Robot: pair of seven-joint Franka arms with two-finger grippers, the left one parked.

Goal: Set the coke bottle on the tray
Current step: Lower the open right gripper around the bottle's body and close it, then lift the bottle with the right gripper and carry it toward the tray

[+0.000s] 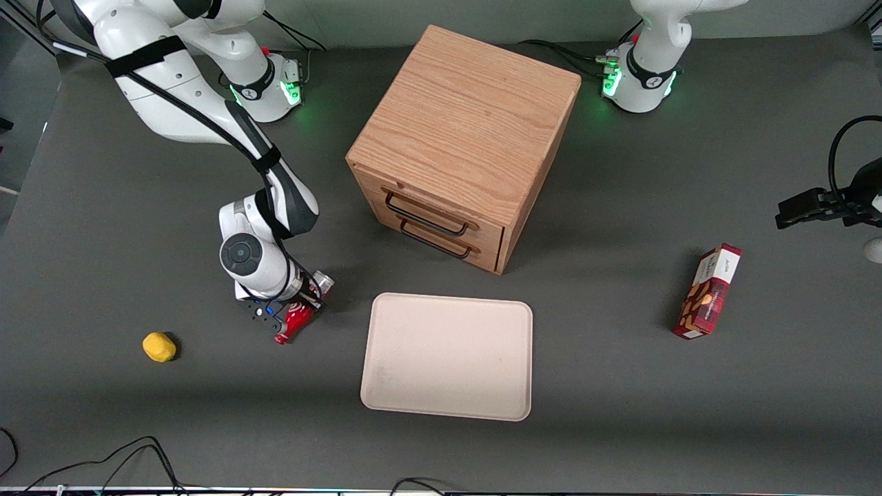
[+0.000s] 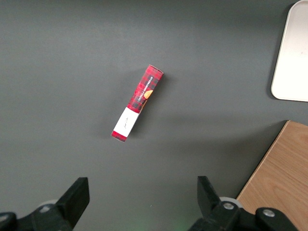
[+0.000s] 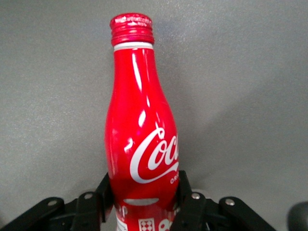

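The gripper [image 1: 298, 311] is closed around the coke bottle [image 1: 295, 321], low over the dark table [image 1: 620, 427] beside the tray [image 1: 448, 355]. Only bare table lies between them. The wooden cabinet [image 1: 465, 141] stands tall, farther from the front camera than the tray. A yellow fruit [image 1: 159, 346] and the snack box [image 1: 708, 291] sit well off to the sides.

The right arm came in from the upper left of the front view, elbow bent, wrist angled down low over the bench. Its gripper [image 1: 298, 313] sat left of centre, fingers [image 3: 185, 190] clamped on the coke bottle [image 1: 295, 322].
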